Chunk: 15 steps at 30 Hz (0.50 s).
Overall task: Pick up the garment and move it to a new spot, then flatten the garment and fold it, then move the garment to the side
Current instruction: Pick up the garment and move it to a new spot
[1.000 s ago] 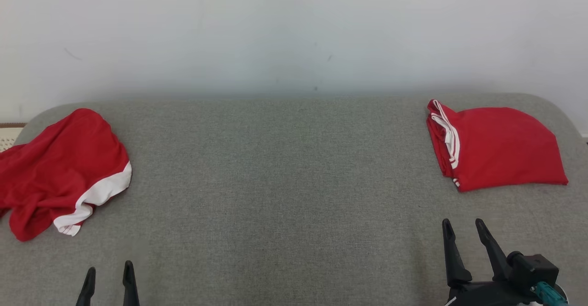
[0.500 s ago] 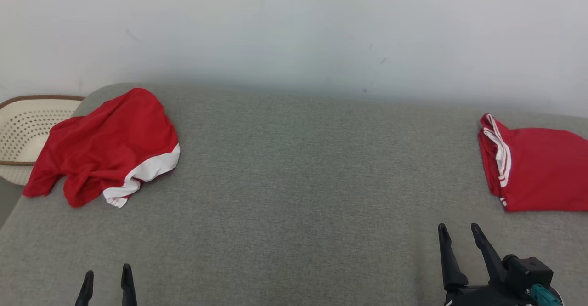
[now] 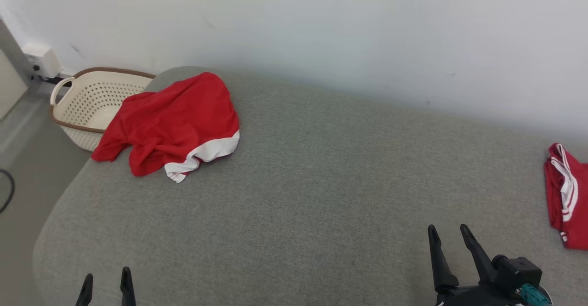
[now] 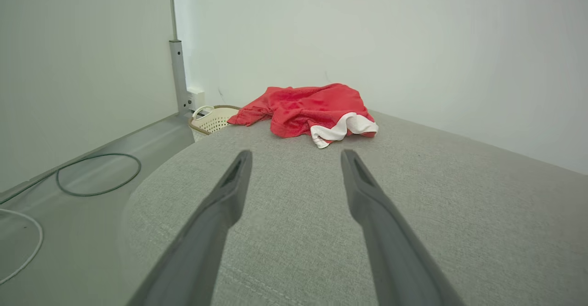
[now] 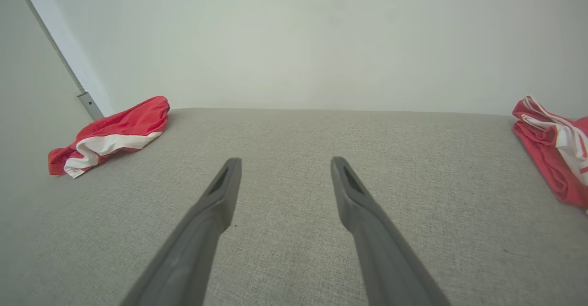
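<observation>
Logged garment [image 3: 170, 124] crumpled at upper left beside basket [image 3: 87, 99], untouched; left gripper [image 3: 106, 274] lower left and right gripper [image 3: 447, 227] lower right both parted, empty, presumably held ready for the pickup reach.

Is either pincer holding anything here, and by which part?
Nothing is held. The left pincer and right pincer are both open and empty over the grey surface; the crumpled red garment lies apart from both.

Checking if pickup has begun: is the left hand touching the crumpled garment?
Apart. The left wrist view shows bare table top between the left hand and the crumpled garment.
</observation>
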Tool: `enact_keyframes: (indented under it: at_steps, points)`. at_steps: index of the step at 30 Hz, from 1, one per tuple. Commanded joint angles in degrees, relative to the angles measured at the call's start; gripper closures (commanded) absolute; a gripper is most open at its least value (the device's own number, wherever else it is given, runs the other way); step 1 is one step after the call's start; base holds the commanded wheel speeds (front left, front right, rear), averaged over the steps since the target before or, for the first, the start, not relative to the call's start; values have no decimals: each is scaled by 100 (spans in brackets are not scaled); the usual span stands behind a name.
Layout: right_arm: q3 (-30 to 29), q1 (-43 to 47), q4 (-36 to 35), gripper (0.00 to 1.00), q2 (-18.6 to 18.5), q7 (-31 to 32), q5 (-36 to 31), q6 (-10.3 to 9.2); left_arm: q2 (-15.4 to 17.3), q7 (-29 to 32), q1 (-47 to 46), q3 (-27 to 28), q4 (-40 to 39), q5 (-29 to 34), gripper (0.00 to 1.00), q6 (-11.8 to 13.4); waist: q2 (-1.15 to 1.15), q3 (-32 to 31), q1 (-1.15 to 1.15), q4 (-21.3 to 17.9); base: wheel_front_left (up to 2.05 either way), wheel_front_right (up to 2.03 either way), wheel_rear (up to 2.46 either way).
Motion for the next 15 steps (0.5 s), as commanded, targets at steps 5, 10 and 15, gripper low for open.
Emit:
enact_keyframes:
  at_steps: [5, 10, 15]
  points:
    - [77, -84, 62, 0, 29, -50, 55, -4, 18, -25, 82, 15, 24, -17, 0, 8, 0, -36, 0, 494, 0, 0, 0]
    - [95, -94, 113, 0, 36, -57, 45, -4, 25, -25, 101, 16, 19, 0, 0, 36, 0, -37, 0, 739, 0, 0, 0]
    - [126, -131, 148, 0, 39, -75, 45, -4, 34, -25, 114, 24, 37, 41, 0, 71, 0, -13, 0, 883, 0, 0, 0]
